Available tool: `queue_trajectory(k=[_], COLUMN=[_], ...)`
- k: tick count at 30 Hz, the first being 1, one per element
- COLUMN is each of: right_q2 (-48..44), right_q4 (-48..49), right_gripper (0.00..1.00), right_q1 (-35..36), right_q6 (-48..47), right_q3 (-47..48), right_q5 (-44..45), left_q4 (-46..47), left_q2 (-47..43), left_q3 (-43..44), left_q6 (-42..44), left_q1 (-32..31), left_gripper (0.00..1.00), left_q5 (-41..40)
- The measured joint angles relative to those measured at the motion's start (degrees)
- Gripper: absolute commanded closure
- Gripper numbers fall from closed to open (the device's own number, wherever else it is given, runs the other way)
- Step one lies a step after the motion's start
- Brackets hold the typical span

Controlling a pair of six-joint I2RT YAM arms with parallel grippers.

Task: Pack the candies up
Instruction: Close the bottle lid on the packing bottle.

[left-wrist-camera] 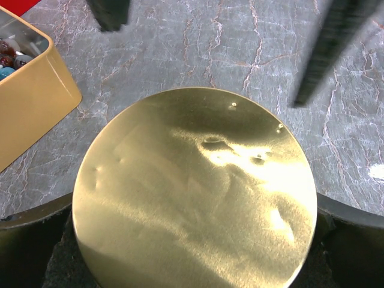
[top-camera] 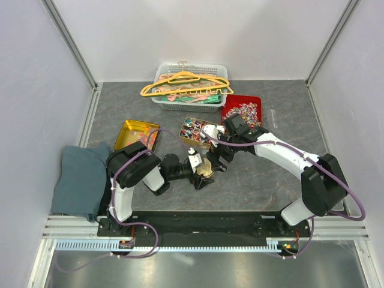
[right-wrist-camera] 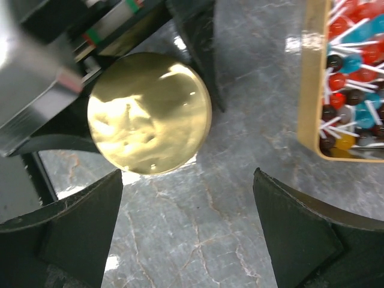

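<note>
Grey table carries a red tray and an open gold tin, both loaded with the candies. Right gripper hangs spread wide, nothing between its fingers. Left gripper straddles a round gold lid, clamped or loose, can't tell.

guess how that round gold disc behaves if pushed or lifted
The round gold disc looks like stiff sheet metal with small dents, so probably light and dentable. Its glossy face hints it is slippery. Round, it may roll if tipped on edge.
</note>
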Motion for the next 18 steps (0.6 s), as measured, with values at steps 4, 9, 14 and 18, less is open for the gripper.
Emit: queue_trajectory(k=[4, 9, 14, 18], right_q2=[0.0, 0.11, 0.2, 0.44], right_q4=[1.73, 2.36, 2.36, 2.47], right_gripper=[0.05, 0.05, 0.05, 0.05], right_q1=[-0.07, -0.07, -0.07, -0.07], right_q6=[1.22, 1.66, 1.84, 2.1], right_q3=[0.0, 0.0, 0.0, 0.0], right_q5=[1.49, 2.62, 2.95, 3.17], left_q4=[0.13, -0.02, -0.87, -0.94], left_q2=[-0.04, -0.98, -2.16, -3.89], left_q3=[-0.31, -1.36, -1.57, -1.57], left_q6=[0.04, 0.11, 0.76, 2.34], left_q1=[0.0, 0.0, 0.0, 0.0], left_gripper=[0.0, 0.0, 0.0, 0.01], left_q5=[0.15, 1.33, 2.75, 2.78])
